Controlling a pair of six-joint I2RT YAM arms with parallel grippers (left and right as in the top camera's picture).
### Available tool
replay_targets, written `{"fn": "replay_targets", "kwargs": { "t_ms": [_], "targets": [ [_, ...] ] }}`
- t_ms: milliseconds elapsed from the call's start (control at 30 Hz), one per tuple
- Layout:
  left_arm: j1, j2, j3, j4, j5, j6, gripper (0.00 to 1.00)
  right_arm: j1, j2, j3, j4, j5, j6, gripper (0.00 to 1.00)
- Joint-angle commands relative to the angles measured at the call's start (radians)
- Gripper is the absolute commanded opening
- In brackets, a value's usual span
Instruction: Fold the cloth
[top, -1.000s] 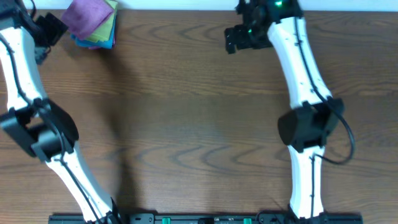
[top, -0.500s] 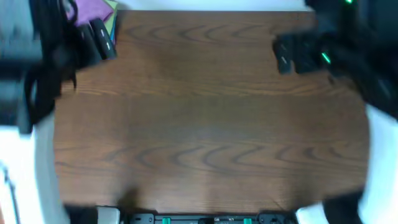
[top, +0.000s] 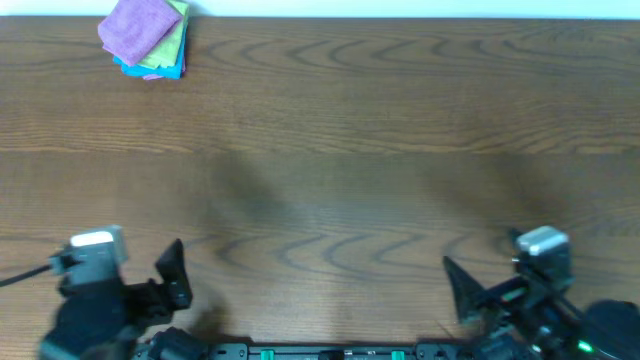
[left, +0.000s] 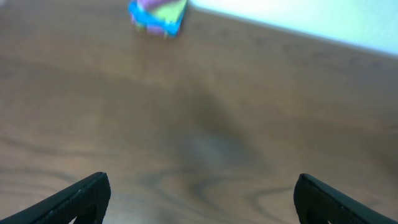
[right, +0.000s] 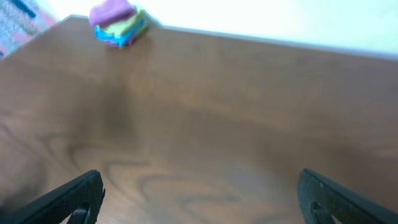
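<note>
A stack of folded cloths (top: 146, 38), purple on top with green and blue beneath, lies at the table's far left corner. It also shows small in the left wrist view (left: 158, 14) and in the right wrist view (right: 118, 23). My left gripper (left: 200, 196) is open and empty at the front left edge, far from the stack; in the overhead view it sits low at the left (top: 172, 285). My right gripper (right: 200, 193) is open and empty at the front right edge, also seen in the overhead view (top: 462, 290).
The brown wooden table (top: 330, 170) spans the view. A white wall borders its far edge (right: 267, 18). A black rail with green parts (top: 320, 351) runs along the front edge.
Both arms have pulled back from the far side of the table to the front edge. The cloth stack stays at the far left corner.
</note>
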Motion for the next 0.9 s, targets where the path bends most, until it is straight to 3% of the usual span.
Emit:
{"fn": "replay_targets", "kwargs": {
  "t_ms": [0,333,867],
  "targets": [
    [-0.005,-0.064,-0.149,0.029,0.042,-0.072,0.95,0.007,-0.034,-0.119,0.032,-0.082,0.05,0.99],
    [-0.005,-0.082,-0.201,0.228,0.1,-0.102,0.95,0.007,-0.033,-0.141,0.108,-0.08,0.053,0.99],
    [-0.005,-0.082,-0.201,-0.063,0.093,-0.095,0.95,0.007,-0.033,-0.141,-0.148,-0.08,0.053,0.99]
  ]
}}
